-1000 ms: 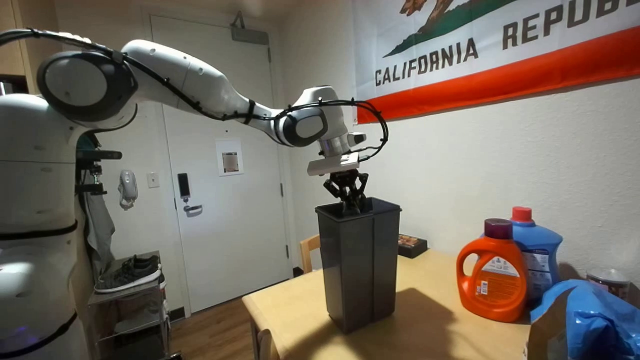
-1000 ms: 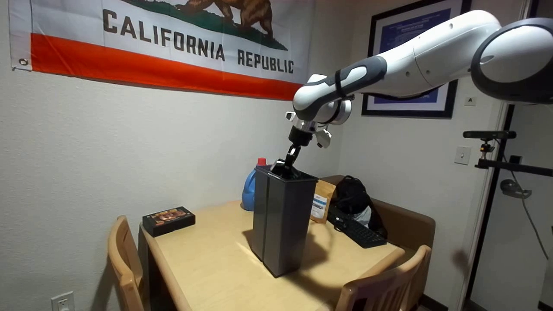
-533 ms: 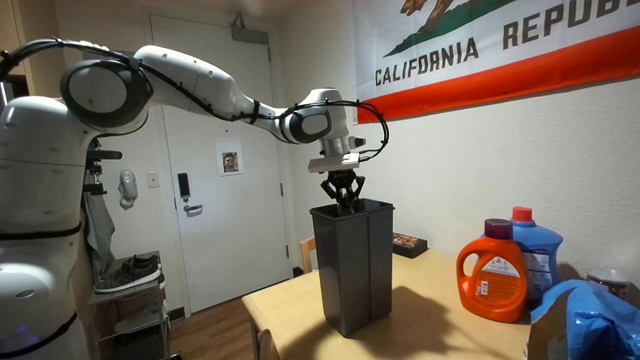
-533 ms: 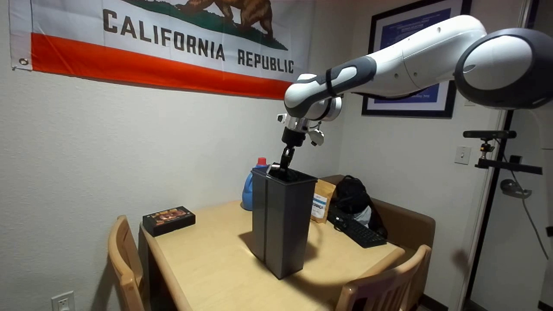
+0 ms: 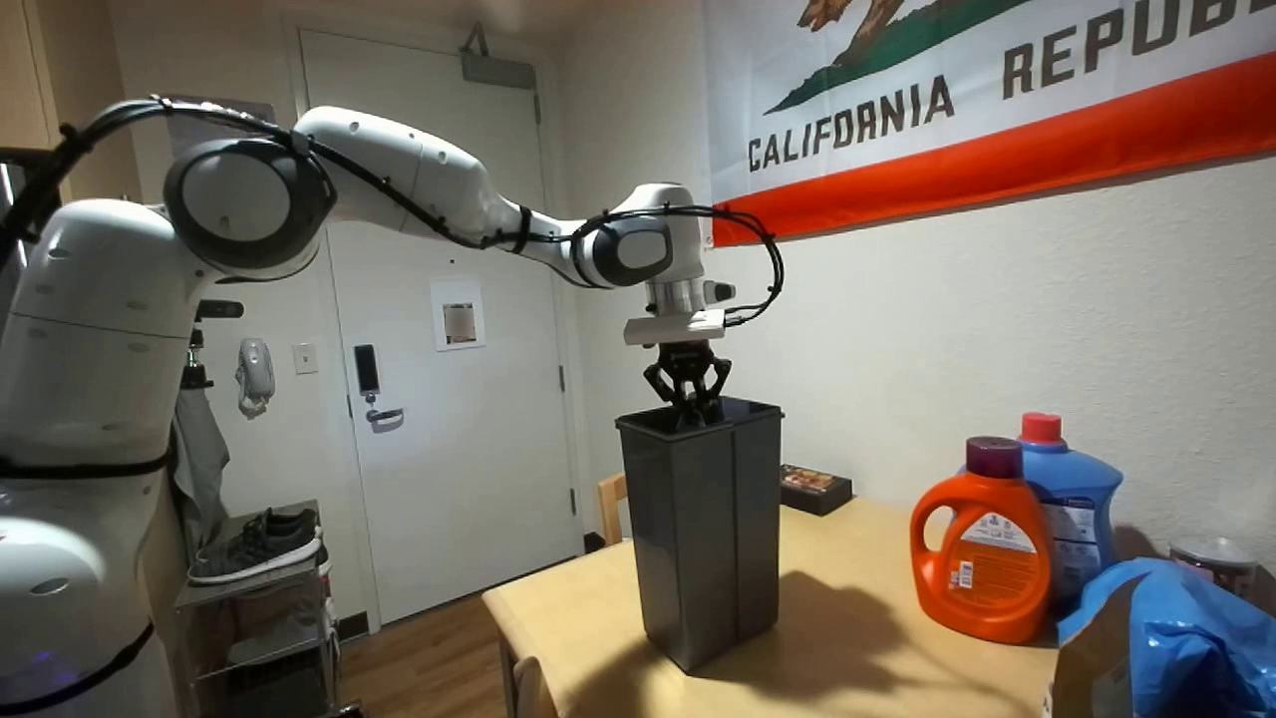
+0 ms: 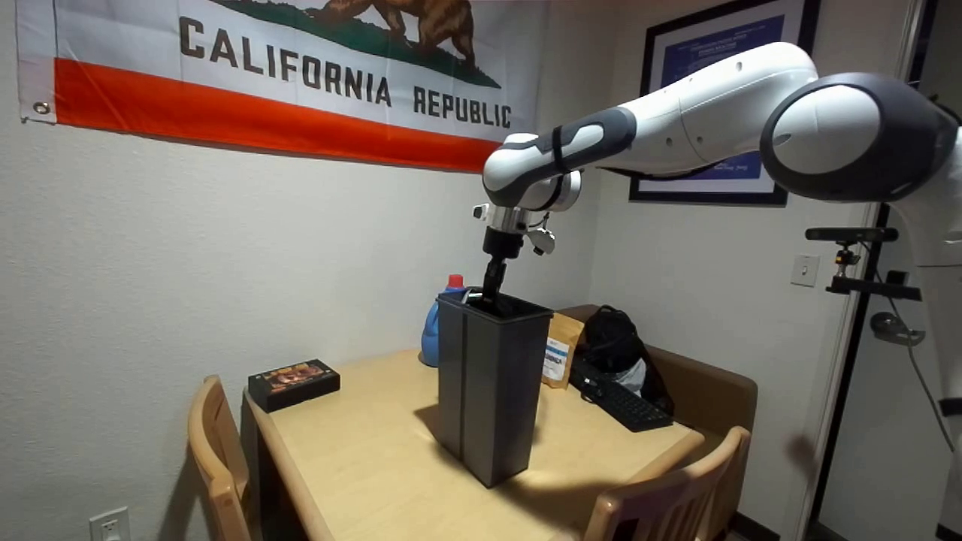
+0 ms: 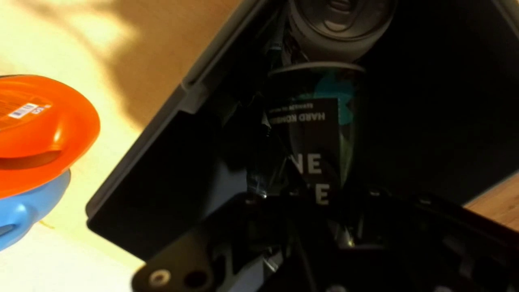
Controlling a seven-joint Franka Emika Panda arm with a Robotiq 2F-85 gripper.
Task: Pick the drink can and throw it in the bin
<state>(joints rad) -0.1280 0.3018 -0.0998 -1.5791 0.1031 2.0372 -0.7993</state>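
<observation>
The grey bin stands upright on the table; it also shows in an exterior view. My gripper points down into the bin's mouth, fingertips below the rim. In the wrist view the fingers close in on both sides of a dark drink can with white letters and a teal patch. The can lies sideways inside the mouth. A silver edge, seemingly its end, shows at the rim. The finger contact is dark and partly hidden. Another can, white with a silver lid, lies beyond it.
An orange detergent bottle and a blue one stand beside the bin, near a blue bag. A black box lies at the table's end. A keyboard, paper pouch and chairs are around.
The gripper has swung more upright and sunk slightly into the bin. The silver can edge has moved lower with it. The bin has shifted a little and stands straighter.
</observation>
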